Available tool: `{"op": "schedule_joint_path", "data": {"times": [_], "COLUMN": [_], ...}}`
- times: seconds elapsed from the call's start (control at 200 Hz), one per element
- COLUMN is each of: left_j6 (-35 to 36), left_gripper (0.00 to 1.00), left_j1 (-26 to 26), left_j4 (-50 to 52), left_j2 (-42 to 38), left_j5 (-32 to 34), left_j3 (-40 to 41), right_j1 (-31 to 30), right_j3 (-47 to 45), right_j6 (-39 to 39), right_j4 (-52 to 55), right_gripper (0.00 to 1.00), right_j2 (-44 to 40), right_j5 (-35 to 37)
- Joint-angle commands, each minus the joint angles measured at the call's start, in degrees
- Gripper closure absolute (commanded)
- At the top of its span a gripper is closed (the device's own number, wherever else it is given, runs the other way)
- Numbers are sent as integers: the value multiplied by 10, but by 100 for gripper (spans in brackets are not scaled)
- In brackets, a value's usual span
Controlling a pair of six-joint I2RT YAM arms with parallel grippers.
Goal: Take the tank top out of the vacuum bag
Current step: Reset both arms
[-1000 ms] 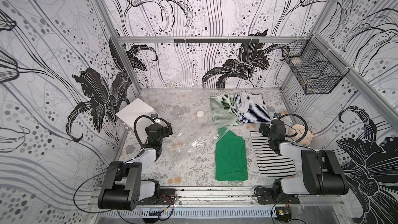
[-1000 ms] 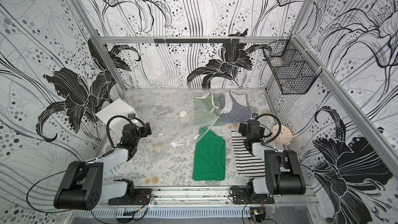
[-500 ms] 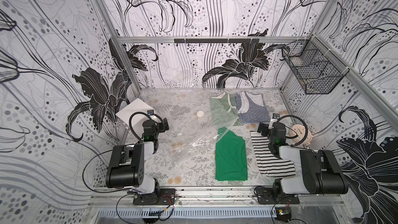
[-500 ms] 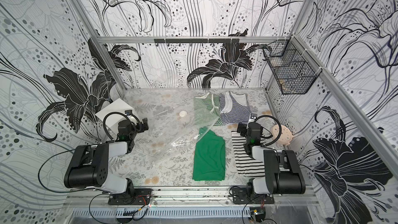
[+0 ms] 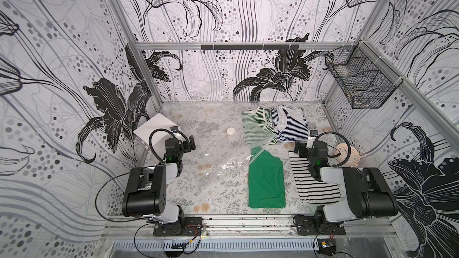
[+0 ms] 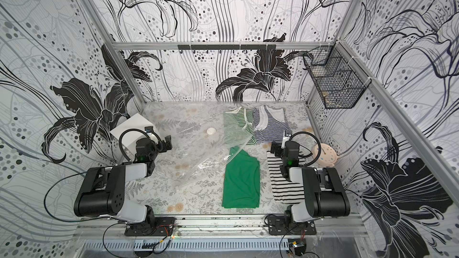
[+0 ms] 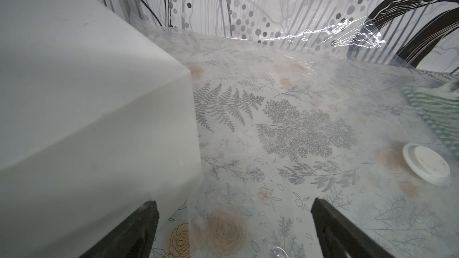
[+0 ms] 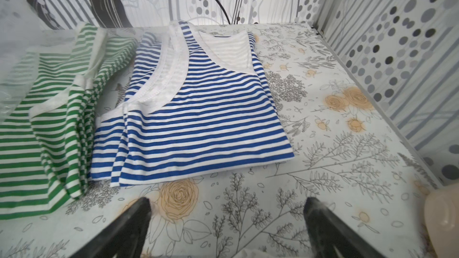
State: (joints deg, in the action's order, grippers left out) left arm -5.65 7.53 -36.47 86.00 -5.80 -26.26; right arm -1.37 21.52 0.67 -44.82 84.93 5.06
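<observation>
Across the table (image 5: 223, 202) the vacuum bag (image 5: 213, 162) sprawls slack, mid-frame in a top view. The green-striped tank top (image 5: 255, 127), upper right of centre, lies partly veiled by its plastic, probably inside. The left end effector (image 5: 190, 142) and right end effector (image 5: 298, 148) flank the bag, released and empty, free to reach.

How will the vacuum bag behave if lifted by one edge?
Likely floppy: the vacuum bag lies crumpled and creased. Probably slippery, given its glossy glare. The white valve cap looks rigid, so that spot may sag first.
</observation>
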Motion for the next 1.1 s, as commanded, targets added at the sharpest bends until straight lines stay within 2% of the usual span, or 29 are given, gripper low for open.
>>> {"op": "schedule_joint_path", "data": {"times": [0.0,0.27,0.375,0.441,0.491,0.541,0.591,0.631,0.686,0.751,1.096], "left_j6": [21,41,33,23,21,25,24,24,24,10,11], "left_gripper": [1,0,0,0,1,1,1,1,0,1,1], "left_j1": [5,-12,-11,-10,-3,2,10,10,8,-3,-5], "left_j4": [-32,-48,-44,-55,-95,-185,-127,-168,-151,-148,-146], "left_j2": [-4,-13,-6,-5,0,27,10,22,15,20,17], "left_j5": [-50,-36,-38,-18,-35,-64,-77,-75,-62,17,23], "left_j3": [0,15,7,15,39,62,50,60,57,49,53], "right_j1": [-4,-4,-4,-4,-4,-4,-4,-4,-4,-4,-4], "right_j3": [-5,-4,-4,-4,-5,-5,-5,-5,-5,-4,-5], "right_j6": [-22,-23,-22,-22,-22,-23,-23,-22,-22,-22,-22], "right_j4": [-32,-33,-33,-33,-33,-33,-33,-33,-33,-33,-34], "right_gripper": [1,1,1,1,1,1,1,1,1,1,1], "right_j2": [9,9,9,9,9,9,10,9,9,9,9], "right_j5": [-30,-30,-31,-30,-31,-31,-31,-31,-30,-30,-31]}}
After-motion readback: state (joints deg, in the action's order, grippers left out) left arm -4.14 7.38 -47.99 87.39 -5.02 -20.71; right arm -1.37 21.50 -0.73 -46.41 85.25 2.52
